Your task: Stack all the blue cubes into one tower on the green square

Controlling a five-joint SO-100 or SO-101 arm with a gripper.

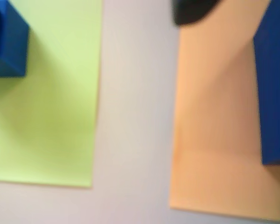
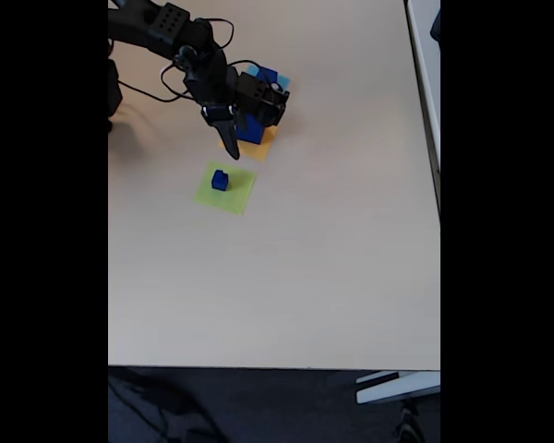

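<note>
Wrist view: cube [image 1: 7,44] on green square [image 1: 51,93]; another cube [image 1: 273,88] on orange square [image 1: 214,140], not yet stacked. Fixed view: gripper [image 2: 229,138] over orange square; can't tell if open or holding anything.

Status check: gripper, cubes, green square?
Gripper over the orange square, state unclear. Small blue cube sits on the green square. Larger blue cube is on the orange square. Nothing blocking.
</note>
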